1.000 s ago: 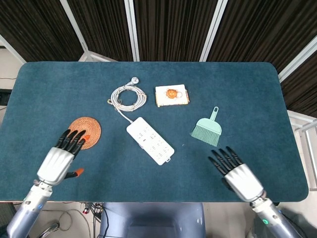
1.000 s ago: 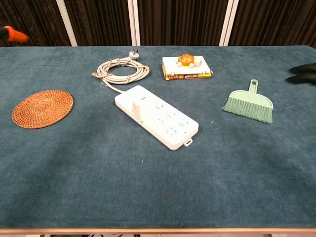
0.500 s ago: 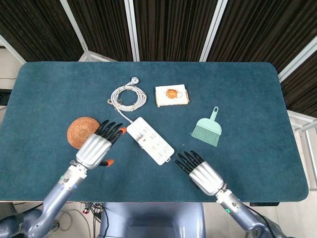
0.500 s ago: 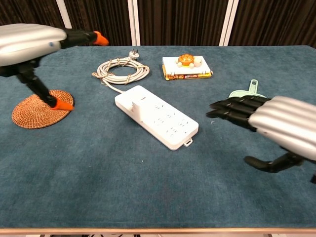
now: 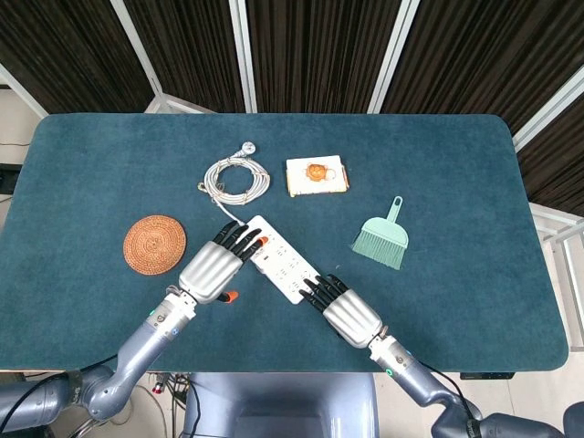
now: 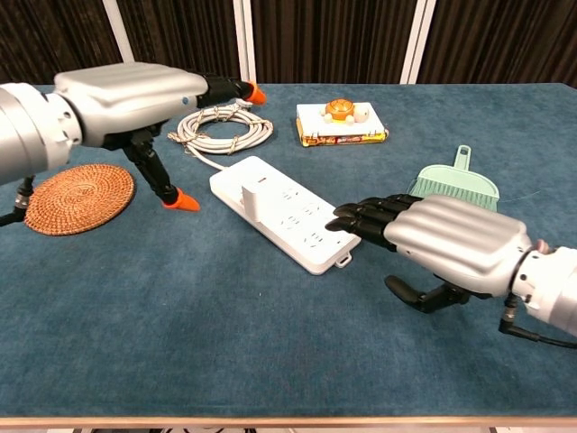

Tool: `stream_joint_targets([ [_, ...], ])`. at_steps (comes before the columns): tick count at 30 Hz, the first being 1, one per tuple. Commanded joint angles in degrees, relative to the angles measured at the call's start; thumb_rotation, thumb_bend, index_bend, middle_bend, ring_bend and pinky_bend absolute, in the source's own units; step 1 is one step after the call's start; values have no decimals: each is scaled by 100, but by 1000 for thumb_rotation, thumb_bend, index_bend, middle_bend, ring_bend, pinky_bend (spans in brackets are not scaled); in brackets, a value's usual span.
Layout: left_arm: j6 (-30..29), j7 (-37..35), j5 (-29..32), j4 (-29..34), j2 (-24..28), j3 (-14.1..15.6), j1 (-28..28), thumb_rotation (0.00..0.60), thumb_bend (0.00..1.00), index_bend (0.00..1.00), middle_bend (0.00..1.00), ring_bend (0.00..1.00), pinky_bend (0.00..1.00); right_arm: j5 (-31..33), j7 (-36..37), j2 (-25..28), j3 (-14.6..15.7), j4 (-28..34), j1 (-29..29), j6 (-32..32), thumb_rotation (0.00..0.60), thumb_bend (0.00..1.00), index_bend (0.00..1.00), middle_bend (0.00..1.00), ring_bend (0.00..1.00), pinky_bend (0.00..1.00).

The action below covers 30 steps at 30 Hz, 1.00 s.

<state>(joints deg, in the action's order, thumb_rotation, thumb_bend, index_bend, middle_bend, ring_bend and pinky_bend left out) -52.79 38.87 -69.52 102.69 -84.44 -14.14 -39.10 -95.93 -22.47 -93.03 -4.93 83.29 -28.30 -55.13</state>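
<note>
Chest view, slab-shaped white power strip (image 6: pixel 287 214), woven round coaster (image 6: pixel 78 198)

Both hands (image 6: pixel 135 95) (image 6: pixel 451 239) over power strip (image 6: pixel 284 212)

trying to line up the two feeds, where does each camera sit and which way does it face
Head view: sits high above the near edge and looks steeply down on the whole table; both forearms show, with the left hand and right hand at opposite ends of the power strip.
Chest view: sits low at the near edge and looks across the table toward the dark curtains; the left hand and right hand loom large.
Shared: both hands, power strip, coiled cable, woven mat, brush, box.
</note>
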Motion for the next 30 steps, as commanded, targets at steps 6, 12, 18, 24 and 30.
stream_joint_targets([
  [6, 114, 180, 257, -246, -262, 80, -264, 600, 0, 27, 37, 0, 0, 144, 128, -249, -7, -256, -159, 114, 600, 722, 45, 59, 79, 170],
  [12, 175, 258, 398, -442, -462, 154, -408, 600, 0, 29, 40, 0, 0, 199, 289, -398, 7, -447, -252, 164, 600, 753, 61, 67, 88, 181],
  [18, 157, 298, 502, -607, -633, 217, -539, 600, 0, 38, 41, 0, 0, 219, 417, -569, 38, -690, -357, 167, 600, 753, 62, 67, 88, 181],
  [24, 166, 311, 615, -785, -776, 276, -668, 600, 0, 50, 48, 0, 0, 291, 482, -700, 67, -889, -437, 190, 600, 753, 67, 72, 88, 181],
  [30, 164, 306, 725, -914, -878, 333, -757, 600, 0, 62, 62, 0, 0, 279, 554, -737, 165, -940, -461, 143, 600, 753, 71, 74, 88, 181],
])
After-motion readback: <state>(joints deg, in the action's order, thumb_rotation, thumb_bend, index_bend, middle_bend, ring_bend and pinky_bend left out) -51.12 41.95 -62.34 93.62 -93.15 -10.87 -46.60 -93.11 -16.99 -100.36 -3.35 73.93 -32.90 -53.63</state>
